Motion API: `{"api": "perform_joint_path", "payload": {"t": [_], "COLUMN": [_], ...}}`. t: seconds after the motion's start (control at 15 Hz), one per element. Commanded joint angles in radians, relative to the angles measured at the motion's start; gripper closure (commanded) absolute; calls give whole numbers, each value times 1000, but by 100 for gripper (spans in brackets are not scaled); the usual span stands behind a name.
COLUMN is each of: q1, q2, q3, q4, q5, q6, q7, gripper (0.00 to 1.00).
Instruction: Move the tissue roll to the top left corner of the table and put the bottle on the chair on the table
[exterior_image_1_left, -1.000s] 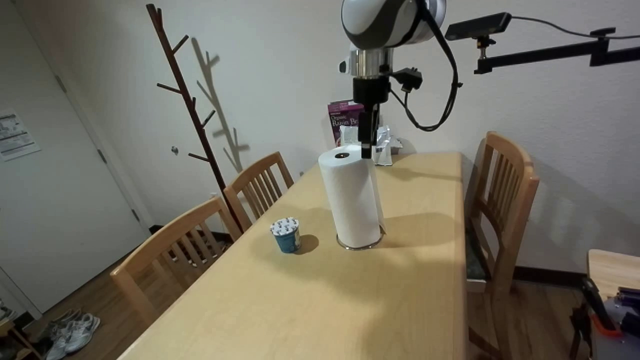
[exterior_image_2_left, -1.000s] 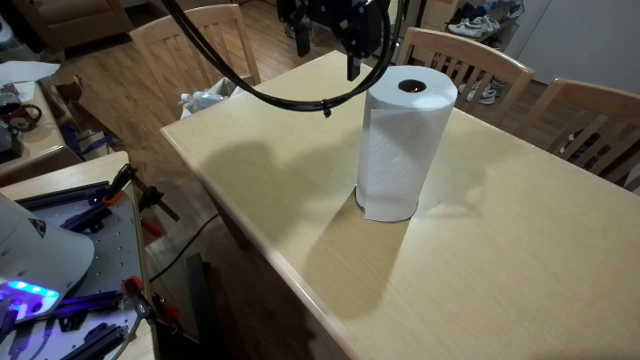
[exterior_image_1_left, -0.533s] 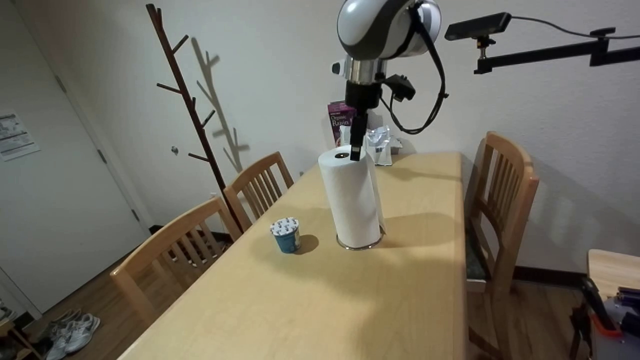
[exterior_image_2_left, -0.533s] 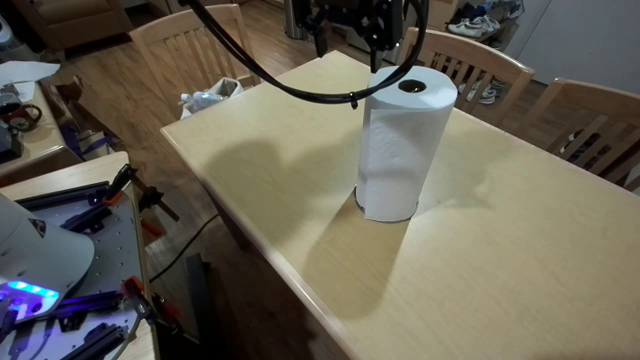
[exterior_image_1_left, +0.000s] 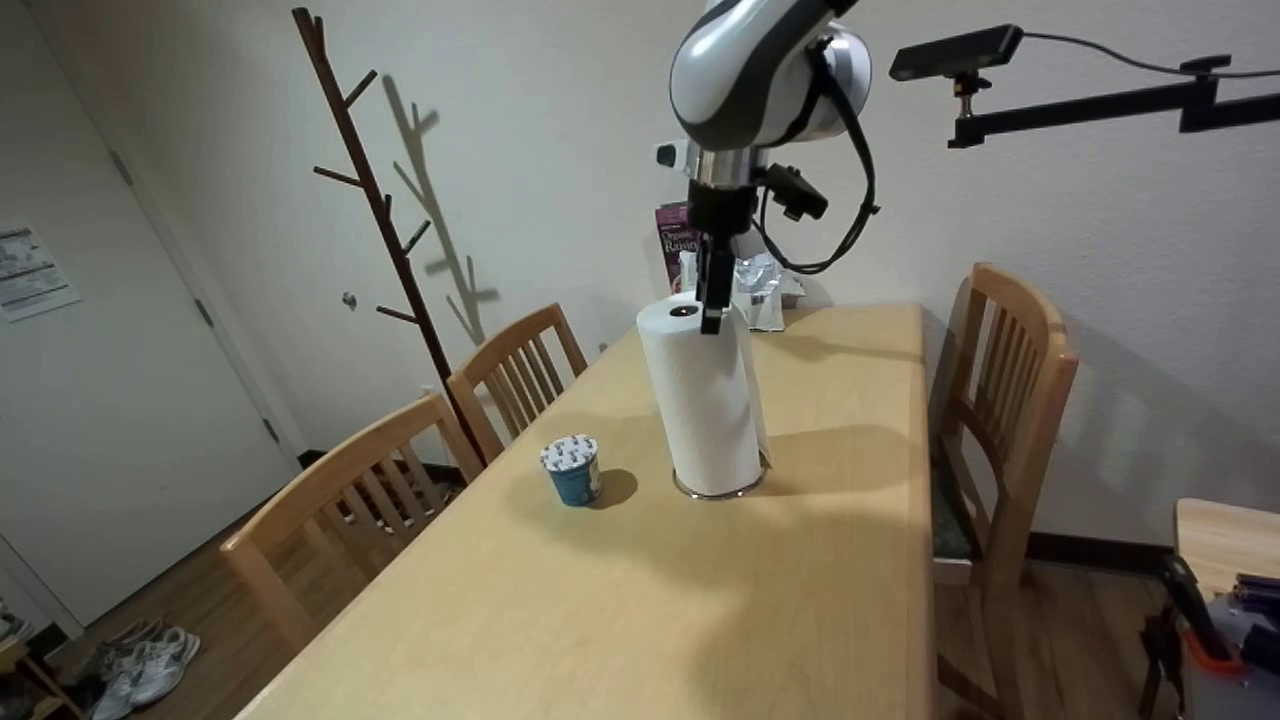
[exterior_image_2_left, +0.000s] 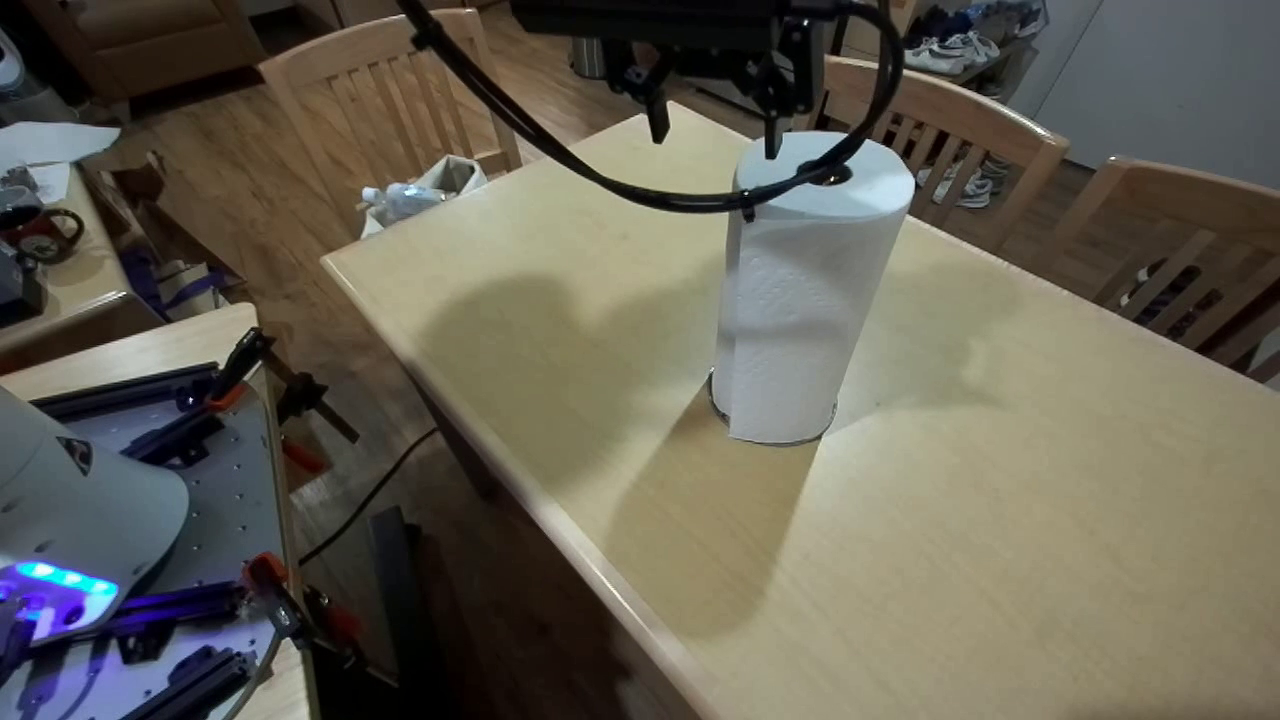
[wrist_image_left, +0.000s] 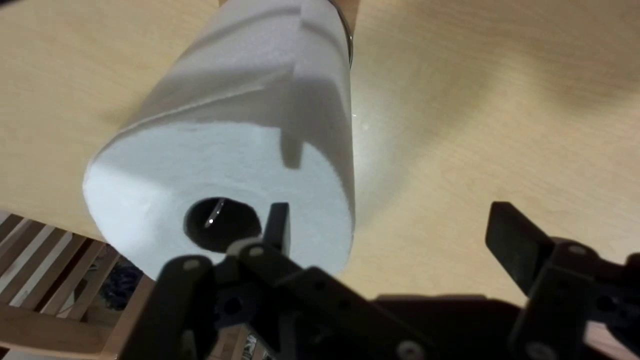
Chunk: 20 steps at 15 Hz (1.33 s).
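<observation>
The white tissue roll (exterior_image_1_left: 700, 410) stands upright on the wooden table (exterior_image_1_left: 600, 610); it also shows in an exterior view (exterior_image_2_left: 800, 310) and in the wrist view (wrist_image_left: 220, 160). My gripper (wrist_image_left: 392, 220) is open and empty. In the wrist view its left finger overlaps the roll's top beside the core hole, and its right finger is over bare wood. The gripper also shows at the roll's top in both exterior views (exterior_image_1_left: 711, 322) (exterior_image_2_left: 715, 142). I cannot tell whether a finger touches the roll. A clear bottle (exterior_image_2_left: 408, 202) lies in a light bin at the chair (exterior_image_2_left: 400, 90) beyond the table end.
A blue cup with a patterned lid (exterior_image_1_left: 573, 470) stands beside the roll. A purple cereal box (exterior_image_1_left: 674, 240) and a silver bag (exterior_image_1_left: 762, 290) are at the table's far end. Chairs (exterior_image_1_left: 350, 500) line the sides. A black cable loop (exterior_image_2_left: 640, 198) hangs from the arm.
The gripper has moved toward the roll, so its fingertips now overlap the roll's top in both exterior views. It stays open. The roll, cup and bottle have not moved.
</observation>
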<state>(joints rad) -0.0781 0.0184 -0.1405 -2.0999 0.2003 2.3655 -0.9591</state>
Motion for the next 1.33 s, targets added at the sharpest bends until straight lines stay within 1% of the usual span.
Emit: {"api": "perform_joint_path", "payload": {"t": [0.0, 0.27, 0.53, 0.8, 1.07, 1.27], "q1": [-22, -42, -57, -55, -54, -54], "q2": [18, 40, 47, 41, 38, 46], "q3": [10, 9, 12, 24, 39, 42], "q4": [-18, -19, -30, -33, -32, -28], "q5": [30, 42, 51, 115, 196, 208], "q6": [50, 55, 128, 166, 151, 155], "q7": [-92, -139, -191, -256, -336, -385], "gripper": [0, 0, 0, 0, 0, 0]}}
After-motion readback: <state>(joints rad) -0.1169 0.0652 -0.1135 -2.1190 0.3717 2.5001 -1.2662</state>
